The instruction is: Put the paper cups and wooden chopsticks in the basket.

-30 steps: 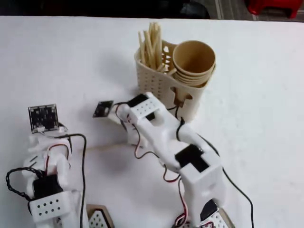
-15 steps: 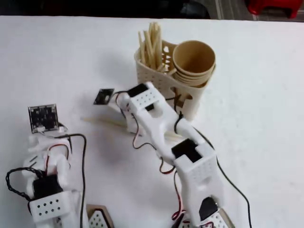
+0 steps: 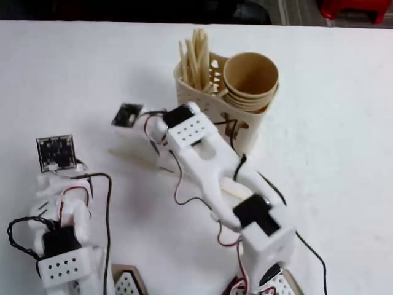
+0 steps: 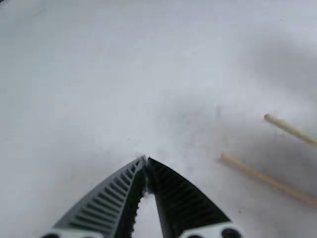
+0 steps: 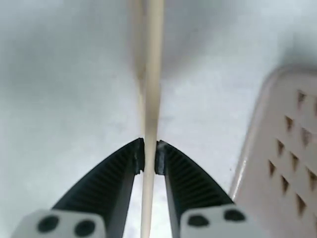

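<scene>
A cream perforated basket (image 3: 202, 107) stands at the table's middle back, holding a stack of paper cups (image 3: 250, 78) and a bundle of wooden chopsticks (image 3: 196, 55). My right gripper (image 3: 161, 160) sits just in front and to the left of the basket, shut on one wooden chopstick (image 3: 132, 157) whose free end points left. In the right wrist view the gripper (image 5: 149, 148) pinches the chopstick (image 5: 153, 74) beside the basket wall (image 5: 282, 148). My left gripper (image 4: 146, 161) is shut on nothing above bare table, with two chopstick ends (image 4: 290, 130) off to one side. The left arm (image 3: 61, 209) rests at the front left.
A black square tag (image 3: 55, 152) rides on the left arm and another tag (image 3: 127, 115) on the right arm. Red furniture (image 3: 353, 9) stands beyond the table's back right. White tabletop stretches open to the right and far left.
The right arm has stretched out and carried the chopstick away from the front edge, toward the basket and a little left. The left arm has stayed still.
</scene>
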Available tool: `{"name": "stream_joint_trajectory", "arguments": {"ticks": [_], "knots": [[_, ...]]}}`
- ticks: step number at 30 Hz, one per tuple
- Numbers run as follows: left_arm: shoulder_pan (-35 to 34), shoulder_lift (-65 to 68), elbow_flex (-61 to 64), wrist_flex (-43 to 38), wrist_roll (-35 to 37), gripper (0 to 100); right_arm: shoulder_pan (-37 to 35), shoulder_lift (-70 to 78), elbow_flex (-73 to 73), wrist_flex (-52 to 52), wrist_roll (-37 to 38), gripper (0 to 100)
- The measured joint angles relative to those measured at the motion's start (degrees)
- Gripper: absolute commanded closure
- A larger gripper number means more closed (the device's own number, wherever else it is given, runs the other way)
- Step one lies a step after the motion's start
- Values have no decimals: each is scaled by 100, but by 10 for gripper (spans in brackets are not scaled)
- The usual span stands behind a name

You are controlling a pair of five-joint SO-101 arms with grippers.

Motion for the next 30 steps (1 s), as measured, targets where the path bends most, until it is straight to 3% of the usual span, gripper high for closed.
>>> {"name": "stream_joint_trajectory", "arguments": {"ticks": [7,14,22,30], "knots": [[0,0,0,0,0,973,-9,-1143,-79,0,-615,980],[0,0,0,0,0,973,0,-2145,-1345,0,-1495,980],[0,0,0,0,0,973,0,-2207,-3130,-316,-1556,980],[0,0,0,0,0,973,431,-2207,-3314,-1644,-1556,979]]}}
